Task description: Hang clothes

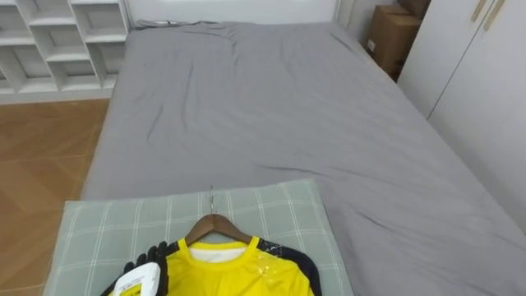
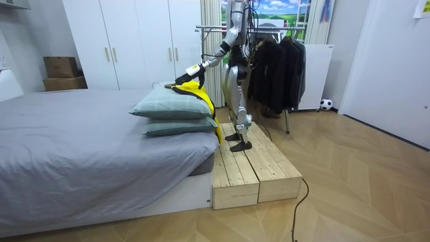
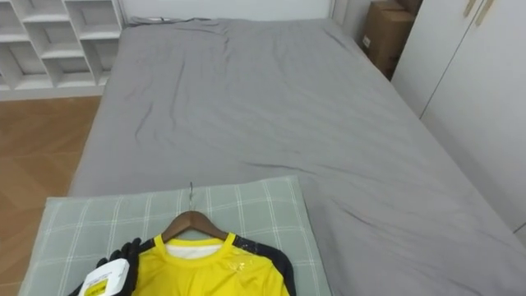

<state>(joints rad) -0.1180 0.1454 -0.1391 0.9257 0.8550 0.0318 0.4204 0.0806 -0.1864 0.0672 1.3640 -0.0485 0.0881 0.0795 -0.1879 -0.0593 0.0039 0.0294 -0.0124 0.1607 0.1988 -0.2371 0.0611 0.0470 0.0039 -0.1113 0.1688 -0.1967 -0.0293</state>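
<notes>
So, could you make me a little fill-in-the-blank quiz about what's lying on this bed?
1. The yellow shirt with black trim is on a wooden ___.
2. The shirt lies on a pale green checked ___.
3. The bed's cover is plain ___.
4. The robot's ___ hand is on the shirt's shoulder.

Missing words: hanger; pillow; grey; left.

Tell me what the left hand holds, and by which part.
The left hand rests on the shoulder of the yellow shirt on its hanger; whether it grips cannot be told.
</notes>
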